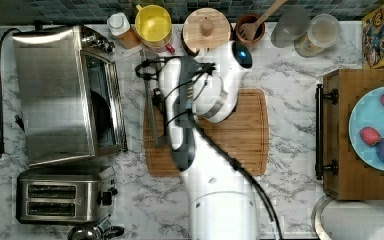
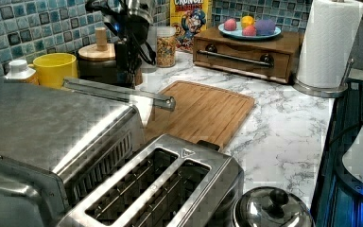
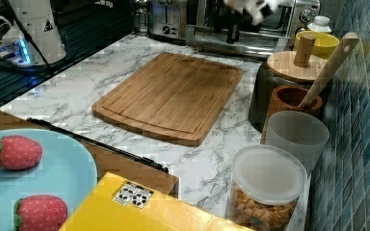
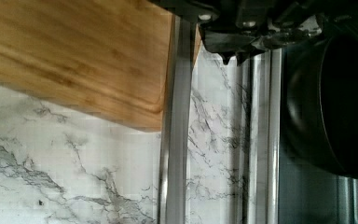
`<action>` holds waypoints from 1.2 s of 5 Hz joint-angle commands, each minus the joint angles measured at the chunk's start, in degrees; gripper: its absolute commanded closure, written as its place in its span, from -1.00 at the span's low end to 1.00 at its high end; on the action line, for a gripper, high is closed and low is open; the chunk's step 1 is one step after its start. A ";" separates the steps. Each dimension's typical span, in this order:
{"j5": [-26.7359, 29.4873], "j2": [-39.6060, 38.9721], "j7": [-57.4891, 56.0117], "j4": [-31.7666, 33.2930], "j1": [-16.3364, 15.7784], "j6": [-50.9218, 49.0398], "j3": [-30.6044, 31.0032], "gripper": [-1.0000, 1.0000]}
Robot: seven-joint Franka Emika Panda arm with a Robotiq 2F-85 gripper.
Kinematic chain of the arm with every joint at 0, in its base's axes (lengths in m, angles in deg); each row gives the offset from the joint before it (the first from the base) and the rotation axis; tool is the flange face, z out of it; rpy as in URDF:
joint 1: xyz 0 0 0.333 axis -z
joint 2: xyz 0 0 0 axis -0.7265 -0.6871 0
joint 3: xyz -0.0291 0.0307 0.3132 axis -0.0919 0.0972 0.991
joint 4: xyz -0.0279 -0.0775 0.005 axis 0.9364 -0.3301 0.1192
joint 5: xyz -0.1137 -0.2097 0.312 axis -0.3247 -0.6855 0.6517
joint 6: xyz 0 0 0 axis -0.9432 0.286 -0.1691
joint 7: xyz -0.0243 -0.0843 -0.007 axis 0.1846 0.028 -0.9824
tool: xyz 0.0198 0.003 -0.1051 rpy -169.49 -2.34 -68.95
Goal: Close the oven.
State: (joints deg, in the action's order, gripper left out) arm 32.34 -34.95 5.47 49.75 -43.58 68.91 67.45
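- Steel is what you meet first at the top view's left: the oven (image 1: 55, 95) sits on the marble counter (image 1: 290, 65), its black cord (image 1: 0, 100) running down the far left edge.
- You see the oven's door (image 1: 135, 95) dropped open toward the cutting board (image 1: 240, 135), with the long bar handle (image 1: 150, 105) lying over the board's left edge in the top view.
- You can make out a dark round pan (image 4: 328, 102) inside the oven cavity in the wrist view.
- You find the small two-slot toaster (image 1: 60, 200) just below the oven in the top view, and a steel lid with a knob (image 2: 272, 210) near it in the left view.
- You have the gripper (image 1: 156, 97) right at the bar handle, near its middle; its fingers are nearly closed.
- Your arm (image 1: 205, 125) crosses the cutting board from the top view's lower edge.
- You see a yellow cup (image 1: 153, 22), a wooden lid (image 1: 206, 29) and a wooden spoon (image 1: 260, 20) along the tiled back wall.
- You reach the wooden drawer box (image 1: 360, 135) at the top view's right, carrying a blue plate (image 1: 367, 125) of toy fruit, with a cereal box (image 1: 382, 32) behind it.
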 commanded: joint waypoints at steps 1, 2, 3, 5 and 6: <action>-16.61 7.11 15.66 -2.50 -17.33 7.50 6.29 1.00; -19.04 9.93 20.50 0.43 -19.41 11.39 6.36 1.00; -23.47 13.11 25.38 3.75 -20.47 17.26 6.73 1.00; -45.02 22.34 45.62 9.74 -24.58 25.47 4.55 1.00; -48.22 28.85 51.78 14.72 -25.06 29.63 5.53 1.00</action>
State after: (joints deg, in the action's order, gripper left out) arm -14.29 -15.08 52.28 62.00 -69.31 95.07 72.56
